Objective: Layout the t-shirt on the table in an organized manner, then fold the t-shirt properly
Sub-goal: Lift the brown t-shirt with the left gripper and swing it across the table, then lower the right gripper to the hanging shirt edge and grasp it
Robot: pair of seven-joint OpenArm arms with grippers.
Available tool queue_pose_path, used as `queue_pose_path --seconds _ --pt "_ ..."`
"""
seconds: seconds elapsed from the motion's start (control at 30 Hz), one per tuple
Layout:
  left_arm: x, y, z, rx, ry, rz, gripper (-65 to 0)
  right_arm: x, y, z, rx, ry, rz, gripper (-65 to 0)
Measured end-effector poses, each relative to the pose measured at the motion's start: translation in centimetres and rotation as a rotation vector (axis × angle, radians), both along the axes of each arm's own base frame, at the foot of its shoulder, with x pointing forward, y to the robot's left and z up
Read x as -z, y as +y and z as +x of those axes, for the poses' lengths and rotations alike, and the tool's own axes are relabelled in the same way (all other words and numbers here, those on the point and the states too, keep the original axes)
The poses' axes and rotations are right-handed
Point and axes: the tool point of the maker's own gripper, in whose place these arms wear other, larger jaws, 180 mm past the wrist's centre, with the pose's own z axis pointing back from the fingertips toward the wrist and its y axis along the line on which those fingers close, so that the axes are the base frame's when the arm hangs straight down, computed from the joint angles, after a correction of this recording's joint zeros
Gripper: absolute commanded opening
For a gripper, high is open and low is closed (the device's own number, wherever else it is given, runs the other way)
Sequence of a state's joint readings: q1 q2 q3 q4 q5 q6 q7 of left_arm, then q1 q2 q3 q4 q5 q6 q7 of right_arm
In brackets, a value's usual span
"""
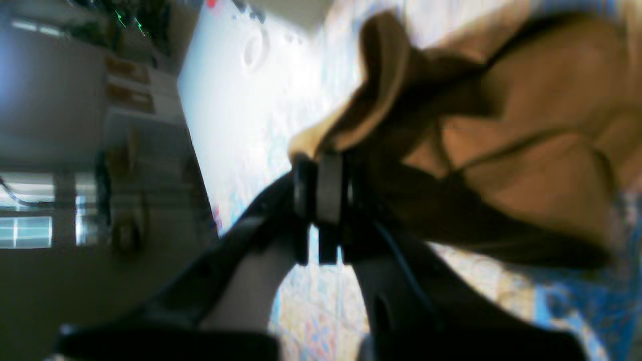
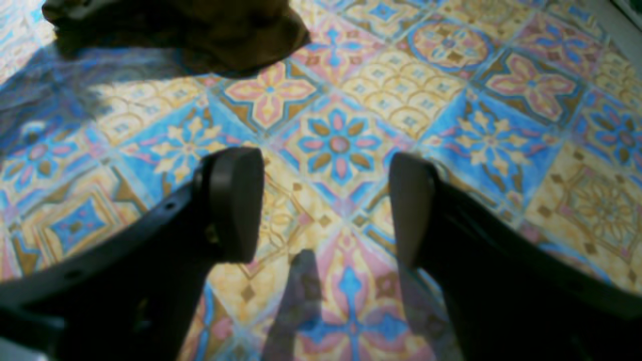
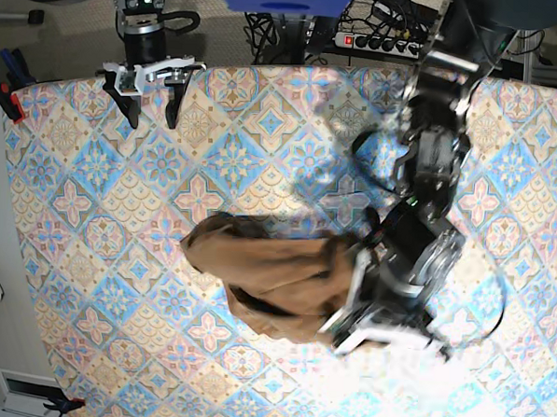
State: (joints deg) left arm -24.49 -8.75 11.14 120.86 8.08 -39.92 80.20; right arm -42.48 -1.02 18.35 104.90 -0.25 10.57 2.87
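The tan-brown t-shirt (image 3: 275,281) hangs bunched and creased over the table (image 3: 91,217).

We see the left arm's black gripper (image 1: 321,200) with its two jaws pressed together on a bunched fold of the soft tan-brown t-shirt (image 1: 526,165), which hangs creased and blurred to the right; beneath lies the table with its pastel blue, pink and cream tile pattern (image 1: 311,311)
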Motion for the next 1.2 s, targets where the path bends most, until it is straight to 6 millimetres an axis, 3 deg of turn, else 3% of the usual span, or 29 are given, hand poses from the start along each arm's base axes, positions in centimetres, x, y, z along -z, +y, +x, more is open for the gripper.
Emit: queue_pose_path --seconds 0.07,0.17,0.27,0.33,0.5,0.6,0.7,0.8,1.0,1.13,1.2 --pt "4.2 1.7 -2.0 -0.018 0.109 0.051 -65.0 -0.2 0.1 0.2 -0.005 -0.009 0.003 -26.4" --pt "11.5 5.1 -7.3 -0.059 0.326 0.119 -65.0 -0.1 0.0 0.0 -0.001 -0.003 0.001 -26.4" --pt "15.0 8.8 -11.2 -0.161 0.444 0.115 -65.0 0.0 0.3 0.1 -0.011 -0.002 0.003 -26.4" --pt "16.0 10.6 -12.6 -0.206 0.457 0.081 -65.0 0.0 1.5 0.2 -0.037 -0.003 0.019 -26.4" --pt "18.2 12.6 -15.9 -0.255 0.508 0.014 -65.0 0.2 7.7 -0.1 -0.174 0.018 0.122 -26.5" --pt "18.1 14.2 -16.6 -0.306 0.514 0.036 -65.0 0.8 9.0 -0.5 -0.293 0.091 -0.016 -26.5" --pt "18.2 14.2 -16.7 -0.307 0.514 0.025 -65.0 1.2 11.6 -0.6 -0.406 0.112 -0.129 -26.5" --pt "18.7 14.1 -17.5 -0.309 0.538 0.028 -65.0 -0.4 14.5 1.3 -0.475 0.029 -0.120 -26.5" --pt "19.0 13.8 -17.8 -0.302 0.547 0.020 -65.0 -1.0 13.9 4.9 -0.463 0.015 -0.184 -26.5" --pt "19.0 13.9 -17.9 -0.306 0.550 0.022 -65.0 -4.1 13.9 9.7 -0.445 -0.096 -0.220 -26.5" --pt "19.0 14.0 -17.9 -0.309 0.549 0.023 -65.0 -4.8 13.8 11.0 -0.434 -0.107 -0.240 -26.5"
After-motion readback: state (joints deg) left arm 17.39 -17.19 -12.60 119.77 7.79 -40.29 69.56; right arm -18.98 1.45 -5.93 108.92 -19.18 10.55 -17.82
